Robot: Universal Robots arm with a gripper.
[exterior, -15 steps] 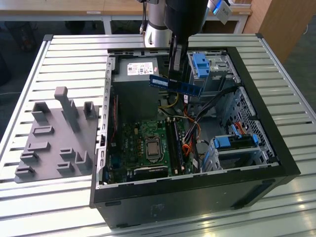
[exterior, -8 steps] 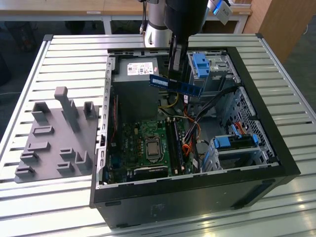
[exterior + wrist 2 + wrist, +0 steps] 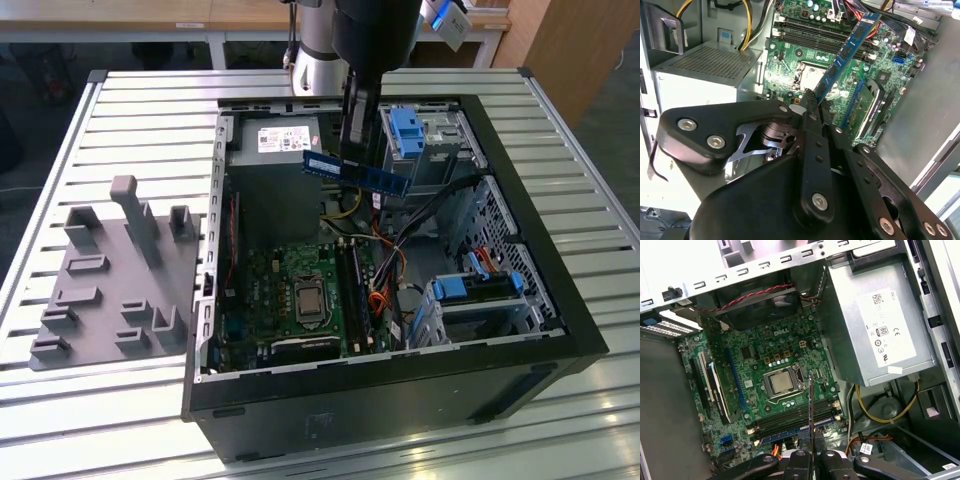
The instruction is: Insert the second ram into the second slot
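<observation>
My gripper [image 3: 350, 166] is shut on the second ram [image 3: 386, 180], a long blue stick held level high above the open computer case, over its back half. In the second wrist view the ram [image 3: 847, 55] slants away from the fingertips [image 3: 809, 101] over the motherboard. In the first wrist view it appears edge-on as a thin line [image 3: 810, 407], hanging above the row of dark memory slots [image 3: 795, 418]. A blue strip [image 3: 790, 435] lies along the slot row closest to the gripper [image 3: 810, 456]. I cannot tell which slot is the second slot.
The motherboard [image 3: 290, 295] with its CPU socket [image 3: 782, 382] lies on the case floor. The silver power supply [image 3: 875, 325] stands beside it. Blue drive-bay clips [image 3: 405, 130] and loose cables [image 3: 390, 255] crowd the exterior view's right. A grey fixture [image 3: 115, 280] sits outside the case.
</observation>
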